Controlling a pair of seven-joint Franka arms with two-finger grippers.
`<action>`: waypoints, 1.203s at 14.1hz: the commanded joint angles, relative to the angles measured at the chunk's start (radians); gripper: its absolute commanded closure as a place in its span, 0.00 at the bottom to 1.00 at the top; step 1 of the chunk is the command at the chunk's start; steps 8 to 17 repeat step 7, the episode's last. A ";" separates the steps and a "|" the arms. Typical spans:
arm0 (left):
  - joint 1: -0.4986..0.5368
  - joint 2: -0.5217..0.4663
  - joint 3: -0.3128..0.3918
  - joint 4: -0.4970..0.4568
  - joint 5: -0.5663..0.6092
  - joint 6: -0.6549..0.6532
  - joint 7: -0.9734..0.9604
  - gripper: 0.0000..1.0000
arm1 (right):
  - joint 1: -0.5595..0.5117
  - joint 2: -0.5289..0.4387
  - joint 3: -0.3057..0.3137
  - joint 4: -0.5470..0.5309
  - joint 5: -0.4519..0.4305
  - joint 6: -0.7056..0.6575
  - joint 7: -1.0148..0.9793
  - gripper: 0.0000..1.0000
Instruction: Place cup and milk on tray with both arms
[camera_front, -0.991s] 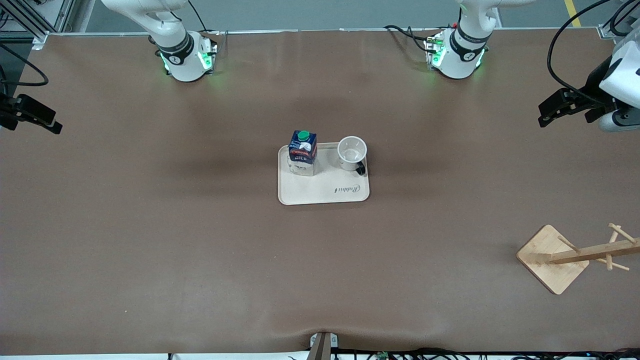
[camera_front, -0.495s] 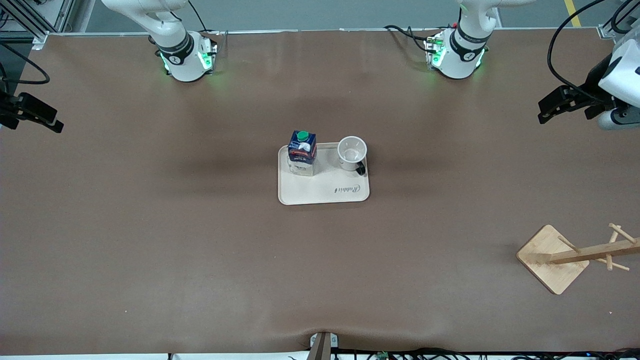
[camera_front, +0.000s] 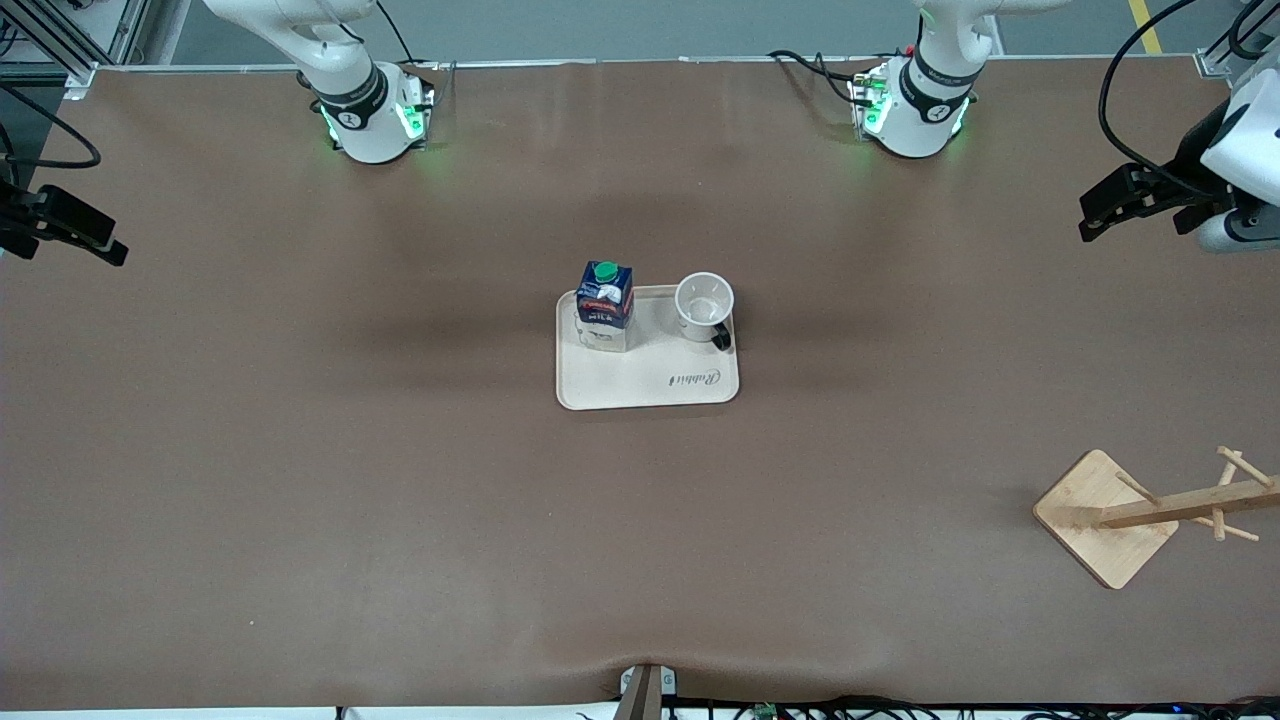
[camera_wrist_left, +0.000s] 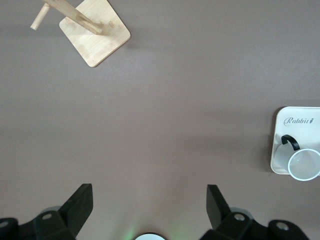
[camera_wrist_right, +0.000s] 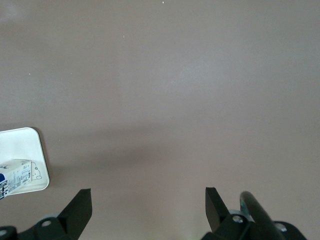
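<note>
Milk (camera_front: 605, 300) and cup (camera_front: 704, 306) upright side by side on tray (camera_front: 640, 390), mid-table. Left gripper (camera_wrist_left: 148, 204) spread wide and empty over the left arm's table end. Right gripper (camera_wrist_right: 147, 205) likewise wide and empty over the right arm's end.

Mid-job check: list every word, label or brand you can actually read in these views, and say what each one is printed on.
"Rabbit": cursive lettering on the flat cream rectangular tray, clearest in the left wrist view.
"MILK": white print on the small dark-blue carton with the green cap, barely legible.
Fine print on the carton's pale side in the right wrist view: too small to read.
</note>
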 joint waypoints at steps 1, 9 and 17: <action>0.000 0.009 0.007 0.021 -0.015 -0.005 0.021 0.00 | -0.026 -0.010 0.020 -0.001 0.001 -0.001 -0.006 0.00; -0.003 0.009 0.004 0.021 -0.015 -0.009 0.021 0.00 | -0.026 -0.010 0.020 0.001 0.001 -0.007 0.000 0.00; -0.003 0.009 0.004 0.021 -0.015 -0.009 0.021 0.00 | -0.026 -0.010 0.020 0.001 0.001 -0.007 0.000 0.00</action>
